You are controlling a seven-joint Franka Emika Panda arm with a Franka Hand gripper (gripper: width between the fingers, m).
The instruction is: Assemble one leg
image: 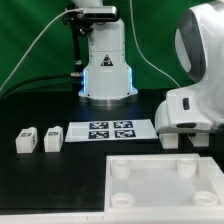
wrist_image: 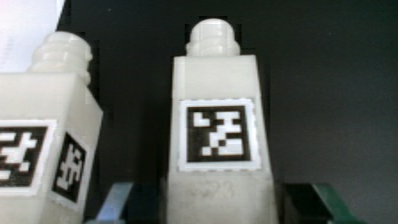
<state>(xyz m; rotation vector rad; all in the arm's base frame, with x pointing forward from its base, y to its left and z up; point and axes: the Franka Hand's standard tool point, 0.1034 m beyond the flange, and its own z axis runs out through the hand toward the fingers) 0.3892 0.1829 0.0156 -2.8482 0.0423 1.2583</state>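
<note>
In the wrist view, the leg (wrist_image: 217, 120), a long white block, is seen filling the middle of the frame. A black-and-white square marker is carried on its facing side, and a ribbed white peg is seen at its far end. The gripper (wrist_image: 217, 202) is set astride the near end of the leg. One dark finger (wrist_image: 128, 200) is seen on one side and its partner on the other. The jaws are closed on the block, so it is clamped.

A second leg (wrist_image: 45, 130) of the same kind is seen just beside the first, parallel to it and outside the fingers.

In the exterior view, the arm's white housing (image: 190, 105) is seen low over the black table (image: 40, 110) at the exterior view's right, and the leg beneath it cannot be made out clearly. The marker board (image: 105, 130) is laid flat near the middle. Two small white blocks (image: 25, 141) (image: 52, 138) are set side by side at the exterior view's left, well apart from the gripper. A large white square piece (image: 160, 157) with round corner sockets is seen nearest the camera.
</note>
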